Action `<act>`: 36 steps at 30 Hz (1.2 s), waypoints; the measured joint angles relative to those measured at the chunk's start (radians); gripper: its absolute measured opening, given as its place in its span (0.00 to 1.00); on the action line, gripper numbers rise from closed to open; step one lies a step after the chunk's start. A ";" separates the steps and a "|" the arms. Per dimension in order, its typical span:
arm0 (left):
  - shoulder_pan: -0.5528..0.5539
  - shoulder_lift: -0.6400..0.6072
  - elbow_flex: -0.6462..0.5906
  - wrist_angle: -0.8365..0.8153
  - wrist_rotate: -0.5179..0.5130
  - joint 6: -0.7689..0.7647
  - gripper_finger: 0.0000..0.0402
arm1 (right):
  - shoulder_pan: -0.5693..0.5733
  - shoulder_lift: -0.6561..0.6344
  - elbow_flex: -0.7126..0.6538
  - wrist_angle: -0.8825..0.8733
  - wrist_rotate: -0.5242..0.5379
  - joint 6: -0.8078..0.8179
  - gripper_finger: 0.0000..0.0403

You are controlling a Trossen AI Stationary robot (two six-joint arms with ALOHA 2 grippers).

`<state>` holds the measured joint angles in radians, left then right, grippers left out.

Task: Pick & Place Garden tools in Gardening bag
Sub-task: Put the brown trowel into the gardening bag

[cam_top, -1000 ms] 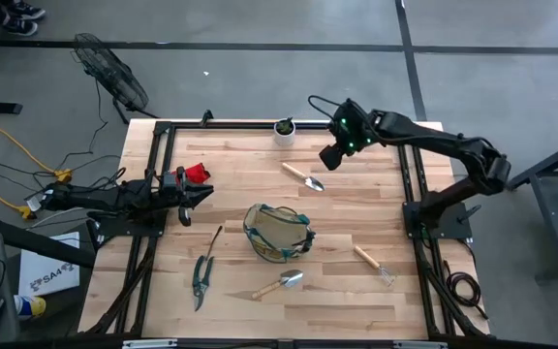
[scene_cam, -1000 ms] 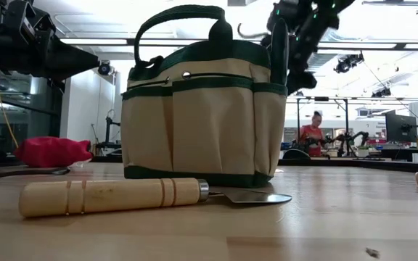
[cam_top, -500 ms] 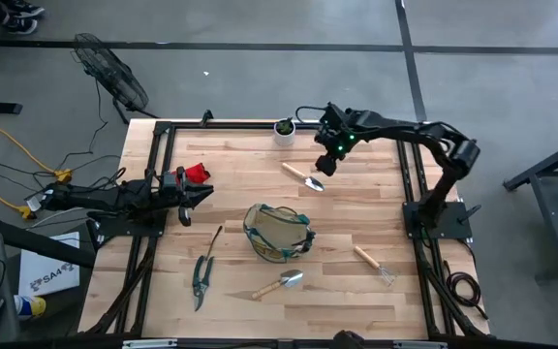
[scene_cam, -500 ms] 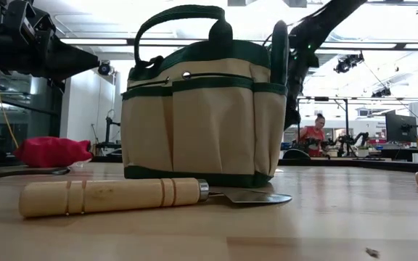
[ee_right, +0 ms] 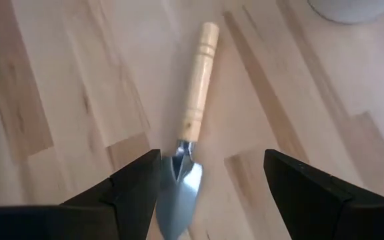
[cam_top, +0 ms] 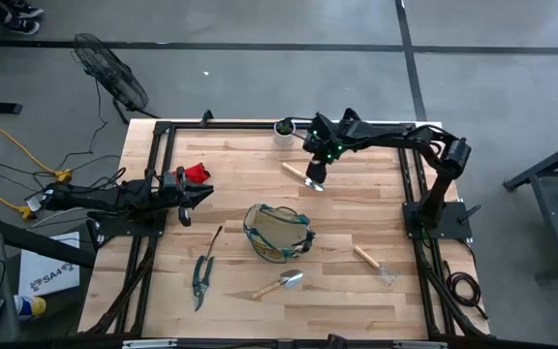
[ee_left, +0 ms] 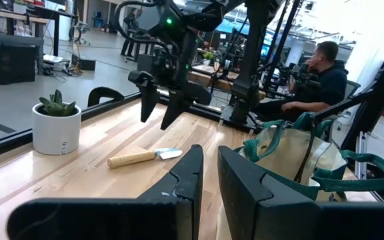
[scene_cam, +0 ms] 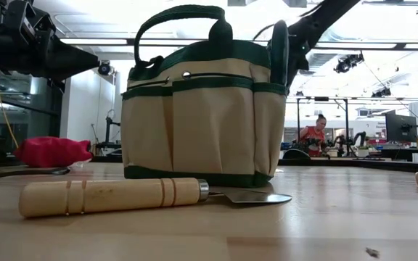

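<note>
Wooden table (cam_top: 356,208) with a black frame carries everything. Gardening bag (cam_top: 278,233) stands upright near the table's middle. Right gripper (cam_top: 315,178) hangs above a trowel (cam_top: 304,176) toward the far edge, jaws wide, straddling the blade end without touching it. Left gripper (cam_top: 204,193) waits at the left edge, jaws narrow, holding nothing. Shears (cam_top: 201,276), a second trowel (cam_top: 280,283) and a fork (cam_top: 373,264) lie along the near edge. Red item (cam_top: 196,174) sits by the left edge, small white pot (cam_top: 285,128) at the far edge.
</note>
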<state>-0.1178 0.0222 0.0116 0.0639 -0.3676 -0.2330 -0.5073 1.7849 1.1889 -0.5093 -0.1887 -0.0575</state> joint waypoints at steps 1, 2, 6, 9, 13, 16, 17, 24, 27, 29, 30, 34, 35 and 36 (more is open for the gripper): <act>0.000 0.000 0.000 0.000 0.000 0.000 0.11 | 0.010 0.002 0.000 0.005 0.012 0.001 0.64; 0.000 0.000 0.000 0.000 0.000 0.000 0.11 | 0.021 0.008 0.000 0.008 0.022 0.001 0.64; 0.000 0.000 0.000 0.000 0.000 0.000 0.11 | 0.059 0.035 0.000 0.032 0.061 0.010 0.64; 0.000 0.000 0.000 0.000 0.000 0.000 0.11 | 0.077 0.059 0.000 0.032 0.089 0.034 0.64; 0.000 0.000 0.000 0.000 0.000 0.000 0.11 | 0.088 0.083 0.000 0.055 0.097 0.083 0.64; 0.000 0.000 0.000 0.000 -0.001 0.000 0.11 | 0.089 0.089 0.000 0.069 0.111 0.091 0.64; 0.000 0.000 0.000 0.000 -0.001 0.000 0.11 | 0.091 0.089 0.000 0.078 0.113 0.092 0.64; 0.000 0.000 0.000 0.000 0.000 0.000 0.11 | 0.094 0.101 0.001 0.092 0.116 0.141 0.64; 0.000 0.000 0.000 0.000 0.000 0.000 0.11 | 0.104 0.112 0.000 0.082 0.120 0.144 0.64; 0.000 0.000 0.000 0.000 -0.001 0.000 0.11 | 0.112 0.116 0.000 0.091 0.132 0.144 0.64; 0.000 0.000 0.000 0.000 -0.001 0.000 0.11 | 0.117 0.118 0.000 0.084 0.142 0.143 0.64; 0.000 0.000 0.000 0.000 0.000 0.000 0.11 | 0.131 0.135 0.000 0.085 0.171 0.136 0.64; 0.000 0.000 0.000 0.000 -0.001 0.000 0.11 | 0.134 0.139 0.000 0.083 0.178 0.135 0.64; 0.000 0.000 0.000 0.000 -0.002 0.000 0.11 | 0.136 0.139 0.000 0.089 0.190 0.134 0.64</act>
<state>-0.1180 0.0219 0.0116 0.0639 -0.3692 -0.2329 -0.3710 1.9244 1.1885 -0.4206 0.0009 0.0765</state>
